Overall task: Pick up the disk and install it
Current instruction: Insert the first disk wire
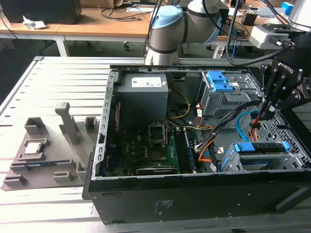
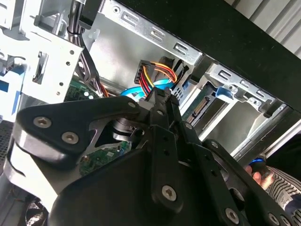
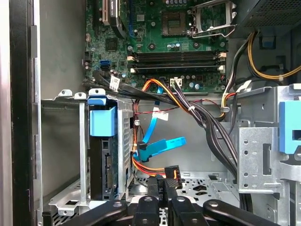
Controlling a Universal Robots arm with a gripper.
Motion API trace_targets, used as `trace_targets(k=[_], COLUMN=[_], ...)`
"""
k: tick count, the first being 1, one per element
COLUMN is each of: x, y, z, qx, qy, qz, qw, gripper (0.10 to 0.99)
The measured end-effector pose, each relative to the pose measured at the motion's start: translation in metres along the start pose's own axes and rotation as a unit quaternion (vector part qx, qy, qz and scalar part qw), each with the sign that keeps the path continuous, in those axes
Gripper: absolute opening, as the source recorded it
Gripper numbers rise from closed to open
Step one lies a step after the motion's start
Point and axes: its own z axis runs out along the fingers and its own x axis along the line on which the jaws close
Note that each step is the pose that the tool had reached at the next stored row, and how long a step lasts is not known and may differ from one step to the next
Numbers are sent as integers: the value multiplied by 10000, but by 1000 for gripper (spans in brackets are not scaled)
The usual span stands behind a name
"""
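Claw (image 1: 266, 116) down inside open computer case (image 1: 146, 194), fingers pinched narrow on black power plug (image 3: 170, 173) with red-orange-yellow wires. Disk (image 1: 262, 148) seated in grey cage (image 1: 228, 162), blue bracket showing, low on exterior view's right. Disk lies just below claw, long axis along case front edge. First wrist view: disk (image 3: 102, 155) edge-on beside plug. Case on slatted metal bench (image 1: 58, 82); cluttered desks behind.

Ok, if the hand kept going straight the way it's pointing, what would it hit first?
Probably the black cable connector with orange and red wires, just ahead of the hand; the perforated metal panel lies beyond, though depth is unclear.
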Motion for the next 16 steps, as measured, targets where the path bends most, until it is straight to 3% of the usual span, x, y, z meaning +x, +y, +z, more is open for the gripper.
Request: trace_targets(k=[2,7,12,16], x=[71,442,539,556], y=[-1,3,2,2], z=[9,95,171,190], qx=[0,0,0,0], qy=[0,-21,-26,-27], qz=[0,0,0,0], qw=[10000,10000,10000,10000], gripper=[169,169,169,169])
